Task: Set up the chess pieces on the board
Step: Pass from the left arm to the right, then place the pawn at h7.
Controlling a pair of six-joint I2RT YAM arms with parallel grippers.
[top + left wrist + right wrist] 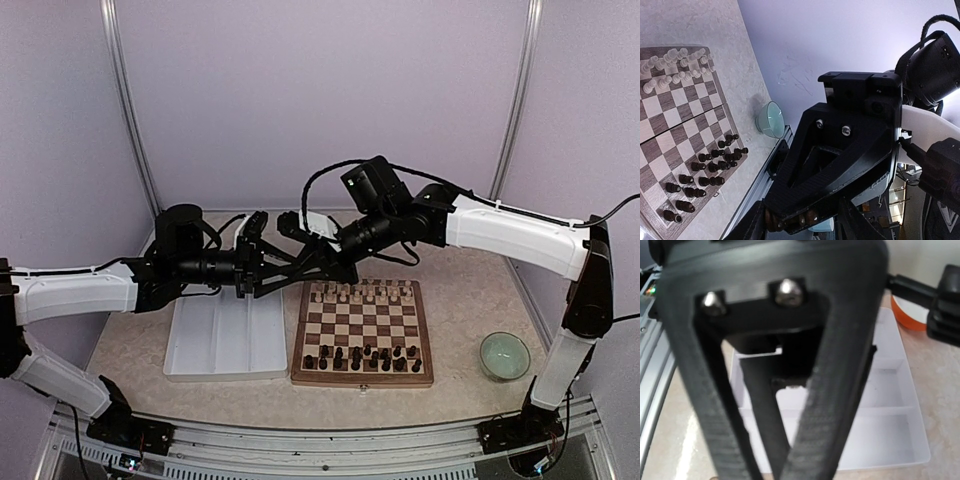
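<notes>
Beige tabletop (460,300), checkered wooden board (362,335), tiny dark chess pieces (362,357) crowding its near rows. Right gripper (784,473) pinched together; left gripper (800,231) about half open.

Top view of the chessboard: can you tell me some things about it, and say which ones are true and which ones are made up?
1. The dark pieces stand on the near rows of the board. True.
2. The bowl sits to the left of the board. False: it sits to the right.
3. The tray lies beside the board's left side. True.
4. The white pieces lie in the tray. False: they stand on the board's far rows.
</notes>
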